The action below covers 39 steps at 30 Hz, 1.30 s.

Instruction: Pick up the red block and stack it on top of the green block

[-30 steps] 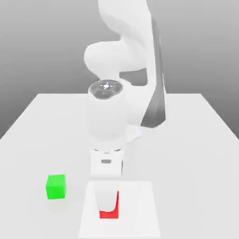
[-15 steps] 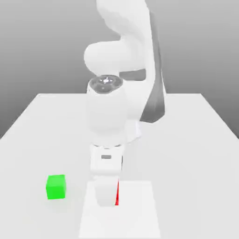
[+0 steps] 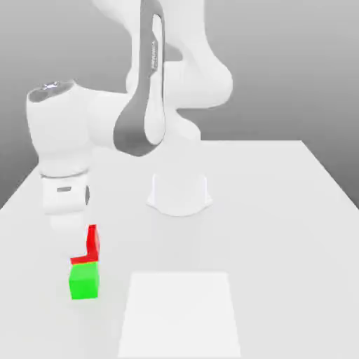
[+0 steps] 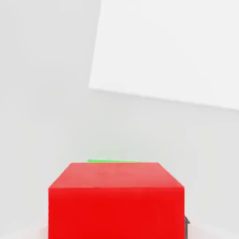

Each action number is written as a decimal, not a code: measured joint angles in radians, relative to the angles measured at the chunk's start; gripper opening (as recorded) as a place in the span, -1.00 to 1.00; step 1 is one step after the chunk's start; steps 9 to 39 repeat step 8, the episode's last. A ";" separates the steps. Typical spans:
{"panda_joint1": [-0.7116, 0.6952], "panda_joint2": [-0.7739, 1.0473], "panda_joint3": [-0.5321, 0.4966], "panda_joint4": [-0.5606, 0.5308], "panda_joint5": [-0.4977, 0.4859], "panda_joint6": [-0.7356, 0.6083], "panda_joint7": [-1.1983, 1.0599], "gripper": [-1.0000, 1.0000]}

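Observation:
The red block (image 3: 93, 242) hangs in my gripper (image 3: 79, 247), whose fingers are shut on its sides; a white finger covers part of its front. Directly under it, near the table's front edge on the exterior view's left, sits the green block (image 3: 84, 282). The red block's lower edge is level with the green block's top; I cannot tell whether they touch. In the hand view the red block (image 4: 115, 200) is close up, with a thin strip of the green block (image 4: 114, 161) peeking out past its far edge.
A brighter white square patch (image 3: 179, 315) lies on the table (image 3: 280, 210) to the right of the blocks, also seen as the white patch (image 4: 168, 51) in the hand view. The arm's round base (image 3: 179, 193) stands mid-table.
The gripper shut on the red block over the white patch, lifted it and carried it to the exterior view's left, over the green block. The green block has not moved.

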 joint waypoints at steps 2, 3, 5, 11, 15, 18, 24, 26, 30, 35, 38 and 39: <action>0.003 0.032 0.006 0.003 0.051 0.023 -0.037 -1.00; 0.001 0.047 0.011 0.004 0.073 0.035 -0.053 -1.00; -0.003 0.075 0.022 0.004 0.108 0.063 -0.078 -1.00; -0.008 0.112 0.032 0.002 0.136 0.109 -0.098 -1.00; -0.008 0.112 0.032 0.002 0.136 0.109 -0.098 -1.00; -0.008 0.112 0.032 0.002 0.136 0.109 -0.098 -1.00; -0.008 0.112 0.032 0.002 0.136 0.109 -0.098 -1.00; -0.008 0.112 0.032 0.002 0.136 0.109 -0.098 -1.00; -0.008 0.112 0.032 0.002 0.136 0.109 -0.098 -1.00; -0.008 0.112 0.032 0.002 0.136 0.109 -0.098 -1.00; -0.008 0.112 0.032 0.002 0.136 0.109 -0.098 -1.00; -0.008 0.112 0.032 0.002 0.136 0.109 -0.098 -1.00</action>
